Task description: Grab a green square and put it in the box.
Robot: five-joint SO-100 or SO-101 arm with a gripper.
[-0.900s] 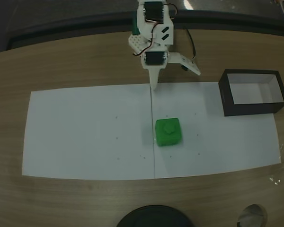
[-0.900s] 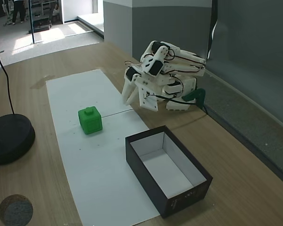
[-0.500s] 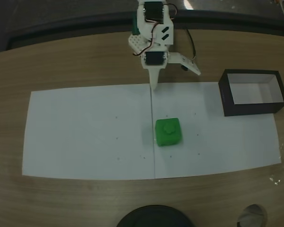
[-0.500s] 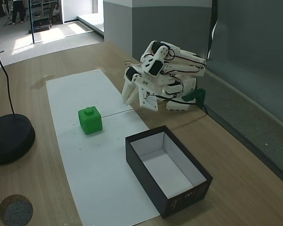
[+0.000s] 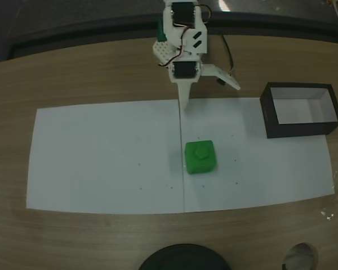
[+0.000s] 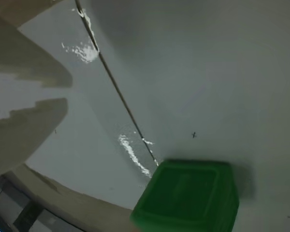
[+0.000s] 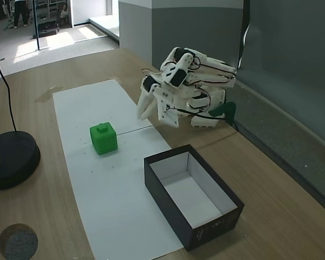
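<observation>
green square (image 5: 200, 157) on paper | tool (image 5: 183, 103) apart, above it

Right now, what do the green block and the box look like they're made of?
The green block looks like moulded plastic: uniform bright colour, rounded edges, a raised stud on top, a slight sheen. The box looks like cardboard or thin card: thin straight walls, matte black outside, plain white inside. Neither can be confirmed by sight alone.

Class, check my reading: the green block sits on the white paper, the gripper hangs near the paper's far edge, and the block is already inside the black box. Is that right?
Not quite. The green block is not inside the black box; both fixed views show it on the white paper, apart from the box, whose white inside holds nothing. The rest stands: the gripper hangs near the paper's far edge.
</observation>
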